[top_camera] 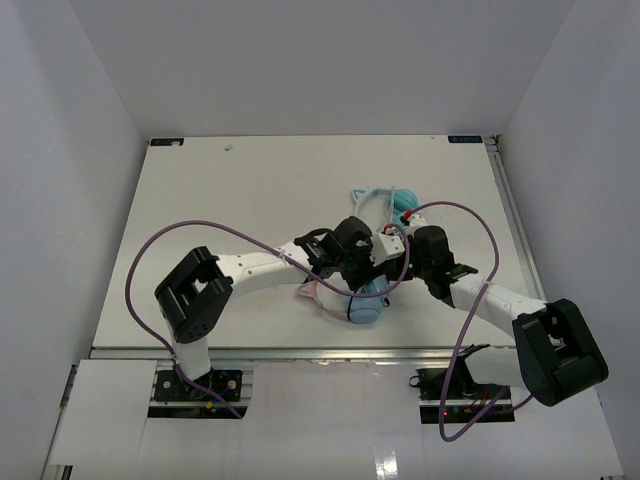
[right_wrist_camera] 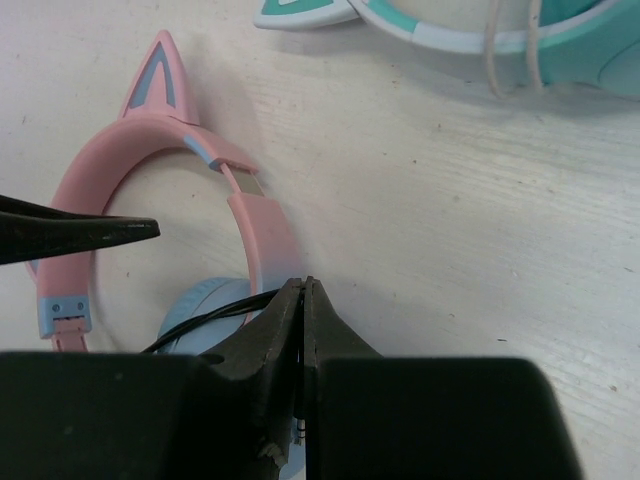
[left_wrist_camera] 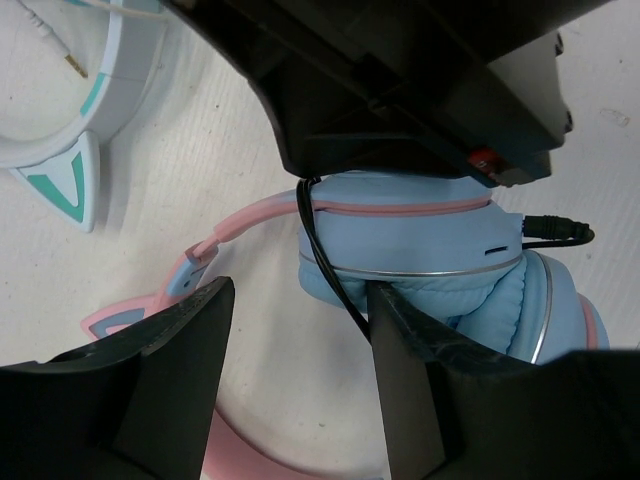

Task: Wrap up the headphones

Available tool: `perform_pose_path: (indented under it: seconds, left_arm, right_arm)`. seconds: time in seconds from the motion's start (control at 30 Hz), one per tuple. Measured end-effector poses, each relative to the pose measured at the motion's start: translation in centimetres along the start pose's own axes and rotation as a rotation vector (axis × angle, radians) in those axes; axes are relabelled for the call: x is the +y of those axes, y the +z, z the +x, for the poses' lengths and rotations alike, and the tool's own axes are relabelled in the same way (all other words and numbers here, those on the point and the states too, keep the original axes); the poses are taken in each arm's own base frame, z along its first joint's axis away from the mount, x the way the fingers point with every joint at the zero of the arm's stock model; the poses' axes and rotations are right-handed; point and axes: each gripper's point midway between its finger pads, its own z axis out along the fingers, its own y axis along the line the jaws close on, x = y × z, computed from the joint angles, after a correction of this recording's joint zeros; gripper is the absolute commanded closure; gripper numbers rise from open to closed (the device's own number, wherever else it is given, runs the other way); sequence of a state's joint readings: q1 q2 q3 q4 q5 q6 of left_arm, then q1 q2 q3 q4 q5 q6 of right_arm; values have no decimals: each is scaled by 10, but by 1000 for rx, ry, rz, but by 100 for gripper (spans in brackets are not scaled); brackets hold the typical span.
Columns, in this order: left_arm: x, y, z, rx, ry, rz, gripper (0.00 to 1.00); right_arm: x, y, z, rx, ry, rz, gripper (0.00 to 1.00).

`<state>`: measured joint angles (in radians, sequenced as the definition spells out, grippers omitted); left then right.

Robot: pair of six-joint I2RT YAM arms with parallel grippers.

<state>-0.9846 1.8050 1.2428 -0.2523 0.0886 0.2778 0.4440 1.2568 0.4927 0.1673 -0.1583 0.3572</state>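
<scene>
The pink cat-ear headphones lie near the middle of the table's front edge, with a light-blue ear cup (top_camera: 367, 306) and pink headband (top_camera: 318, 296). In the left wrist view my left gripper (left_wrist_camera: 300, 345) is open just beside the ear cup (left_wrist_camera: 400, 240). The thin black cable (left_wrist_camera: 322, 262) loops over the cup and runs down along the inner face of the right finger (left_wrist_camera: 410, 380). My right gripper (right_wrist_camera: 303, 290) is shut on the cable (right_wrist_camera: 215, 312), whose metal plug shows between the jaws. It hangs next to the pink headband (right_wrist_camera: 110, 170) and ear cup (right_wrist_camera: 200, 300). Both grippers meet above the cup in the top view, left (top_camera: 362, 272) and right (top_camera: 400, 268).
A second pair, white with teal cat ears and cups (top_camera: 388, 203), lies just behind the pink one. It also shows in the left wrist view (left_wrist_camera: 75, 175) and the right wrist view (right_wrist_camera: 480, 30). The right gripper's body (left_wrist_camera: 420, 80) looms close over the left gripper.
</scene>
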Motion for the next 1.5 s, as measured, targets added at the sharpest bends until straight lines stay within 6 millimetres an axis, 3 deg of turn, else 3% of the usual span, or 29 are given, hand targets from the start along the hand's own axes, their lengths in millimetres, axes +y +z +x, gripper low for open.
perform_pose_path:
  seconds: [0.17, 0.37, 0.7, 0.77, 0.83, 0.87, 1.07, 1.23, 1.33, 1.5]
  left_arm:
    - [-6, 4, -7, -17, 25, -4, 34]
    - [-10, 10, -13, -29, 37, 0, 34]
    - [-8, 12, -17, -31, 24, -27, 27]
    - [-6, 12, -18, -30, 14, -42, 21]
    - [-3, 10, -19, -30, 1, -61, 3]
    - [-1, 8, -20, -28, -8, -75, 2]
    - [11, -24, -44, -91, -56, -141, 2]
    - [26, -69, -72, -185, -140, -228, 2]
    - [35, -98, -85, -229, -220, -283, 2]
    - [41, -134, -83, -288, -361, -341, 2]
  right_arm:
    - [-10, -2, -3, -12, 15, 38, 89]
    - [-24, -4, -9, -27, 45, 81, 72]
    - [-26, -5, -35, -65, 49, 119, 64]
    - [-27, -6, -42, -75, 48, 132, 62]
    - [-28, -8, -47, -80, 50, 147, 61]
    - [-30, -9, -48, -77, 53, 155, 61]
    - [-41, -17, -52, -51, 83, 214, 66]
    - [-45, -30, -56, -62, 106, 259, 91]
    - [-46, -40, -57, -90, 124, 274, 92]
    - [-53, -53, -21, -83, 155, 289, 92]
